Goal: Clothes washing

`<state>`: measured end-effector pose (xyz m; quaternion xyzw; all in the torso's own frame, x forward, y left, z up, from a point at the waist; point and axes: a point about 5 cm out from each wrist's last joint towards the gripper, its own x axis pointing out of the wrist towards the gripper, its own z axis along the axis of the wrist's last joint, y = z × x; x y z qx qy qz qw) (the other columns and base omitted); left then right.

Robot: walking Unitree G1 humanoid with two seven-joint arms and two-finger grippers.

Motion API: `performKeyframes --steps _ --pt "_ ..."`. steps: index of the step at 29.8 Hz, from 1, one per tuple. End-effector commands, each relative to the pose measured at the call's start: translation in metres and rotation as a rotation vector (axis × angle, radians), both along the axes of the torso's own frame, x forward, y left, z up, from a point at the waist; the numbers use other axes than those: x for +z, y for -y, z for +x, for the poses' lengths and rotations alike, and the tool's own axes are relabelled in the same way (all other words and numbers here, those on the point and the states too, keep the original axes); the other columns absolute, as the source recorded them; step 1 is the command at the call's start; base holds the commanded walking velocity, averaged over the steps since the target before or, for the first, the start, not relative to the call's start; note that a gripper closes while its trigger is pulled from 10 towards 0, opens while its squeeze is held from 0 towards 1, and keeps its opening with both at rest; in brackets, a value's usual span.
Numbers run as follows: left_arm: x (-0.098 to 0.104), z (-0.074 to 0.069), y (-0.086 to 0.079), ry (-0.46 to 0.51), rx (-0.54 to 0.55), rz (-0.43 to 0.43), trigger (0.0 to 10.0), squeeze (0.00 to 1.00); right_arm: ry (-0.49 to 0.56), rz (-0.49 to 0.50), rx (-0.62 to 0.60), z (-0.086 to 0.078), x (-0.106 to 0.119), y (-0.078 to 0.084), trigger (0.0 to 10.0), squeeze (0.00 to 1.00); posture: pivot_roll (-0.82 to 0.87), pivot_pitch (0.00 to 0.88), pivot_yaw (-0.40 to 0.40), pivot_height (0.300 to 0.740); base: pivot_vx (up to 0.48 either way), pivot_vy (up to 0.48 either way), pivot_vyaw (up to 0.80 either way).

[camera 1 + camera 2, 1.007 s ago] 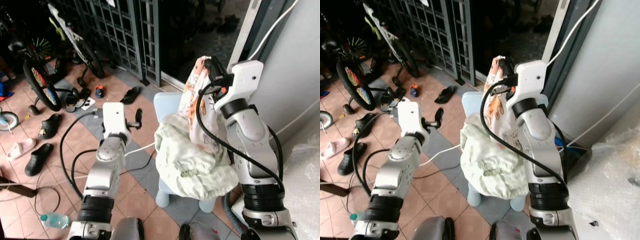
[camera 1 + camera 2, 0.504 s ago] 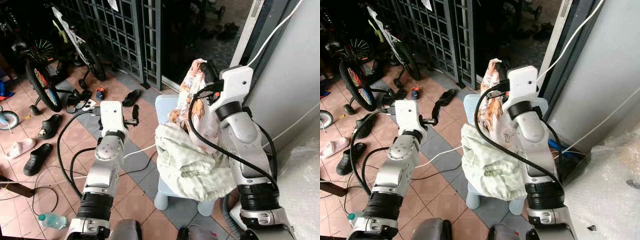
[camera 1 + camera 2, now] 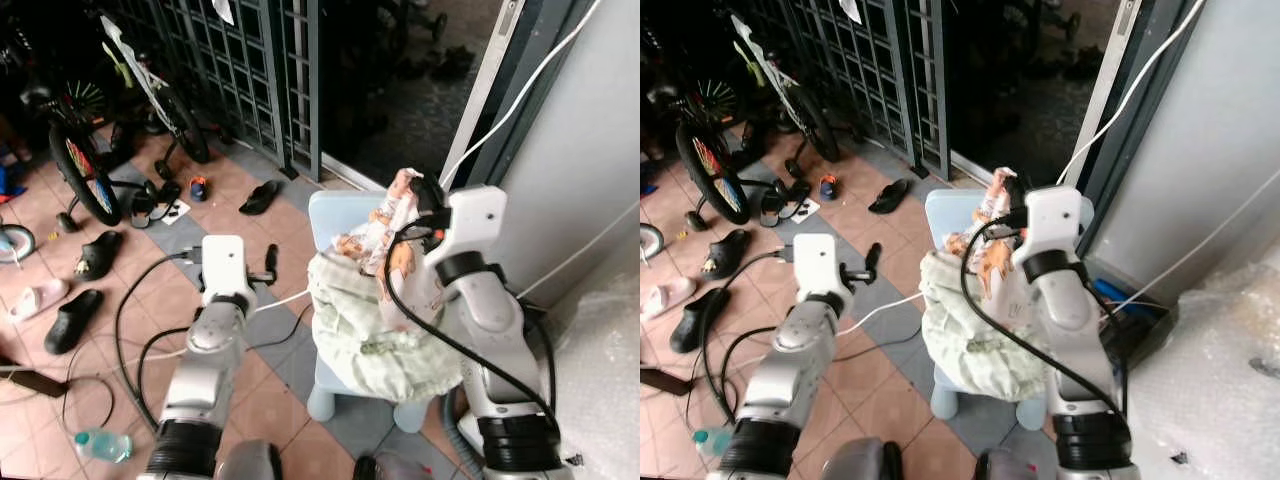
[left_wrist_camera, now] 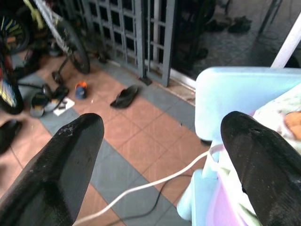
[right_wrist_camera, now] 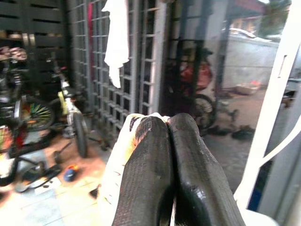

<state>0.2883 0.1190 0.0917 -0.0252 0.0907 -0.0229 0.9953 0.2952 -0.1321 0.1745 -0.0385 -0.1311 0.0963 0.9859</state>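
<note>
A pale green garment (image 3: 372,335) lies heaped on a light blue plastic chair (image 3: 338,213). Above the heap, my right gripper (image 3: 421,194) is shut on a white cloth with an orange print (image 3: 392,240), which hangs down onto the green pile. In the right wrist view the two fingers (image 5: 150,160) press together with the printed cloth (image 5: 114,179) pinched between them. My left gripper (image 3: 270,262) is open and holds nothing, well above the tiles just left of the chair. The left wrist view shows its fingers (image 4: 56,165) wide apart, with the chair (image 4: 235,96) beside them.
A metal grille gate (image 3: 250,60) stands behind the chair. Bicycles (image 3: 90,150), sandals (image 3: 258,197) and cables (image 3: 140,330) litter the tiled floor on the left, with a water bottle (image 3: 100,445) near my feet. A grey wall (image 3: 590,170) and plastic wrap (image 3: 605,370) close off the right.
My right gripper has come down with the printed cloth, from well above the chair to just over the green heap. The left arm has hardly moved; the camera has shifted slightly.
</note>
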Motion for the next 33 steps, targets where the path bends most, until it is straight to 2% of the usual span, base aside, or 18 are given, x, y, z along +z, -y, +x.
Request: performKeyframes --steps 1,11,22,30,33 --pt "0.005 0.0 0.002 0.012 -0.018 0.003 10.0 0.0 0.027 -0.014 -0.023 0.004 0.007 0.003 10.0 0.0 -0.05 0.033 0.066 0.74 0.0 0.0 -0.8" --pt "0.003 -0.004 0.0 0.005 -0.028 0.016 10.0 0.0 0.055 -0.029 -0.037 0.009 0.016 0.005 10.0 0.0 -0.05 0.04 0.062 0.74 0.0 0.0 -0.8" --pt "0.003 -0.006 0.001 -0.004 -0.035 0.02 10.0 0.0 0.082 -0.061 -0.049 0.015 0.021 0.006 10.0 0.0 -0.04 0.05 0.063 0.74 0.0 -0.389 -0.8" --pt "0.006 -0.005 0.001 -0.004 -0.031 0.017 10.0 0.0 0.078 -0.064 -0.04 0.016 0.02 0.004 10.0 0.0 -0.04 0.072 0.056 0.74 0.0 -0.425 0.0" --pt "0.006 -0.006 0.0 -0.005 -0.028 0.015 10.0 0.0 0.086 -0.066 -0.048 0.017 0.022 0.006 10.0 0.0 -0.04 0.071 0.056 0.74 0.0 -0.416 -0.7"
